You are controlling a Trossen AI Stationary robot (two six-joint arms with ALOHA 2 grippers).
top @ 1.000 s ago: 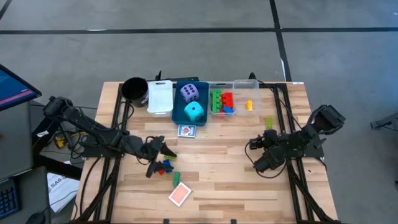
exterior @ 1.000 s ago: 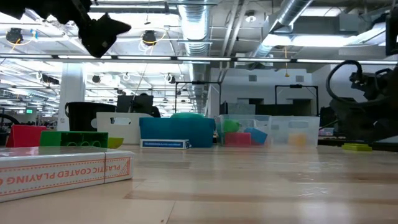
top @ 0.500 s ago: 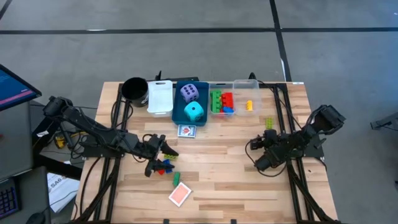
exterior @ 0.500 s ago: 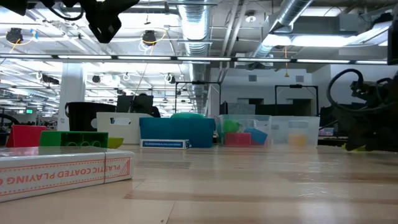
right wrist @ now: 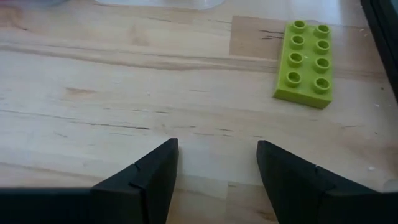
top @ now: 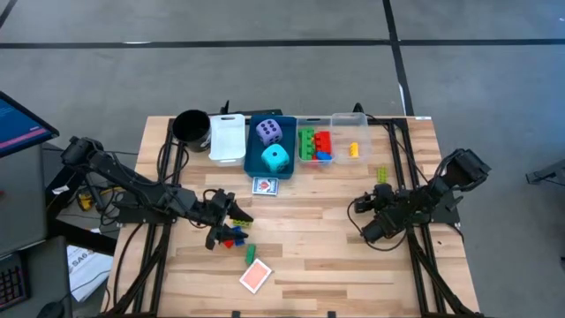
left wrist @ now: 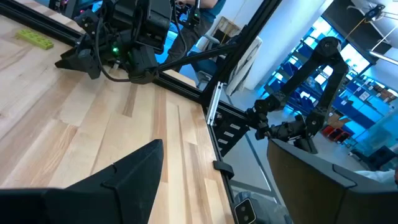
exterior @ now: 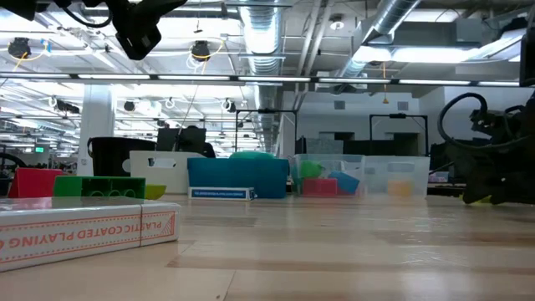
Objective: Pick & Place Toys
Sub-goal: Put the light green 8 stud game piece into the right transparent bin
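Nearby, flat lime eight-stud brick [right wrist: 305, 63]

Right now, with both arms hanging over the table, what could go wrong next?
1. The right gripper, open and empty, sits off to one side of the flat lime brick; closing from there would likely miss it.
2. That brick lies near the right arm's black rail, so a nudge might push it against that.
3. The left gripper, open, hovers over a tight cluster of small bricks; it may grab two or scatter them.
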